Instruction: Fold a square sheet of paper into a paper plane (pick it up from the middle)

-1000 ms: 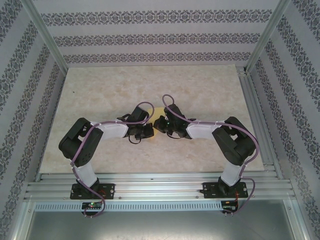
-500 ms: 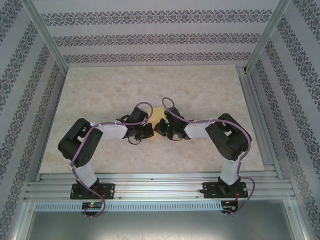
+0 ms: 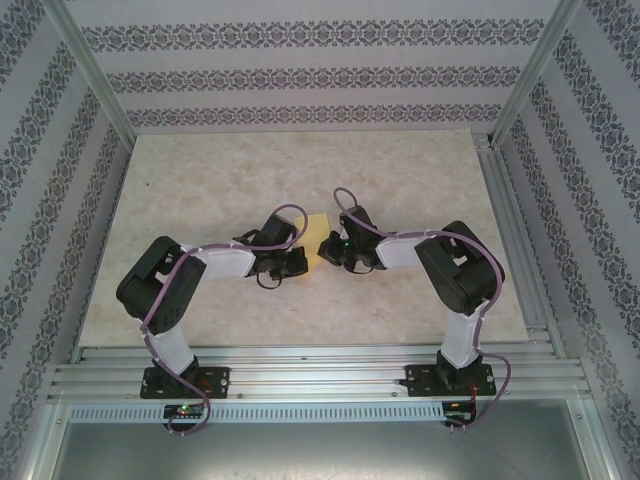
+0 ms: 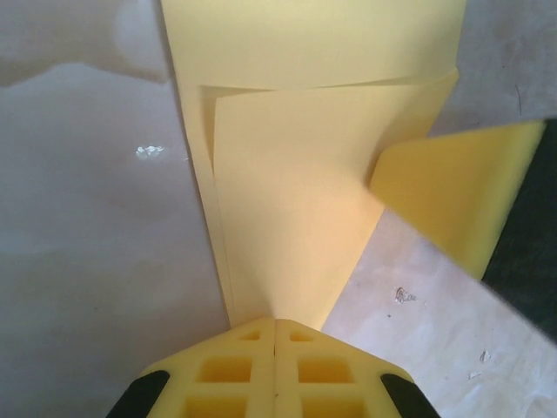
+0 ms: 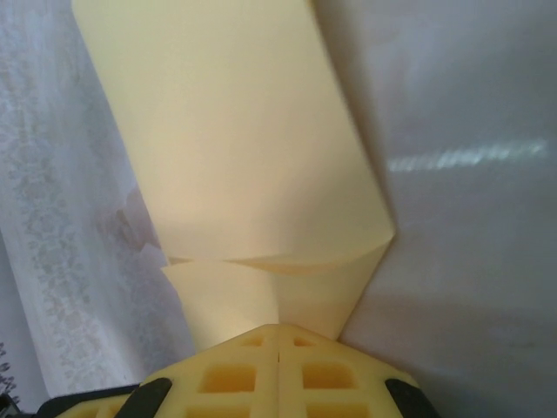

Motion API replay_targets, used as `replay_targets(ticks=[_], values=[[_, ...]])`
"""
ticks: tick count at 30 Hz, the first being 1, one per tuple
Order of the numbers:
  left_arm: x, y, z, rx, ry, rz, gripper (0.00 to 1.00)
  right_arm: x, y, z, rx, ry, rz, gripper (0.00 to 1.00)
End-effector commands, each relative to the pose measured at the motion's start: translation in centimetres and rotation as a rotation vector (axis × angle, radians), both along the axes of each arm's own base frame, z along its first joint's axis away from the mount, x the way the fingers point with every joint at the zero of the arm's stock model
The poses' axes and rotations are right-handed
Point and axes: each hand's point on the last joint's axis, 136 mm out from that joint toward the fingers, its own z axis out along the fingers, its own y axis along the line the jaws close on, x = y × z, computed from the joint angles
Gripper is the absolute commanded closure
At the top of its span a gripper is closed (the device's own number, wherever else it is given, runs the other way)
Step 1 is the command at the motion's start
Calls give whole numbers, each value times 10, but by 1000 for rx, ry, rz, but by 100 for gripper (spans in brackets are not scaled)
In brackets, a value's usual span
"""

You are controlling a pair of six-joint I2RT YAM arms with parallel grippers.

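Compared with a second ago, the right arm has pulled its elbow in. The right tool has slid a little to the right, so more of the square sheet of paper shows. The left arm has kept its place.

From the top camera, the paper sits over the middle of the table, a small yellow patch. The left tool meets it from its left and the right tool from its right, both tips at the paper's near part.

In the left wrist view, the left tool has its yellow fingers pressed together on the narrow near end of the paper. The sheet is folded, with one layer's edge lying across another, and it widens away from the tool. The pale table lies left of the paper. On the paper's right edge a yellow pad of the right tool touches it.

In the right wrist view, the right tool's shut fingers press on the paper. The paper rises from the closed tips as a broad folded band. A crease line runs across it just above the fingers.
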Motion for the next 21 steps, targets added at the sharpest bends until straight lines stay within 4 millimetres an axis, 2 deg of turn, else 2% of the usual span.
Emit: replay_targets(ticks=[1, 8, 11, 13, 15, 17, 21], values=[[-46, 30, -46, 161, 193, -34, 100, 20, -33, -20, -126, -4, -51, 98], [-45, 29, -43, 155, 187, -40, 100, 49, -62, -18, -181, -19, -100, 98], [-44, 28, -40, 149, 176, -44, 100, 61, -69, -1, -195, -61, -114, 97], [-43, 26, -36, 145, 167, -49, 100, 64, -71, 18, -203, -101, -113, 96], [-40, 24, -28, 132, 149, -53, 100, 63, -70, 34, -190, -137, -106, 94], [-35, 20, -15, 107, 120, -56, 99, 56, -66, 49, -166, -172, -85, 87], [-24, 12, 16, 53, 40, -56, 87, 35, -54, 59, -98, -194, -29, 70]])
